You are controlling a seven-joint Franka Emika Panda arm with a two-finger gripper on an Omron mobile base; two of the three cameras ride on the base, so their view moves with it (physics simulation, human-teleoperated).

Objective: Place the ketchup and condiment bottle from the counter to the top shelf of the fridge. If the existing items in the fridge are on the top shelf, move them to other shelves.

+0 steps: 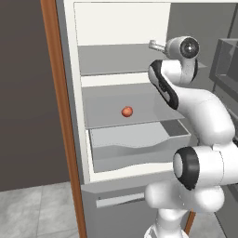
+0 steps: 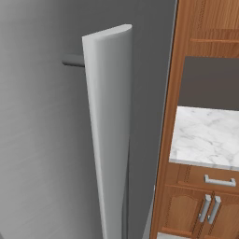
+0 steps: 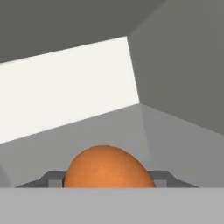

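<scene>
Fingers (image 3: 54, 178) bracket the orange fruit (image 3: 107, 168), closed onto its sides, on the top shelf (image 1: 111, 58) near the fridge (image 1: 74, 93) right wall. Pinkish fruit (image 1: 127, 111) sits mid-shelf below, open room all around.

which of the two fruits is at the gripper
The orange fruit, sitting between the gripper fingers. The pinkish-red fruit lies alone on the middle shelf.
</scene>
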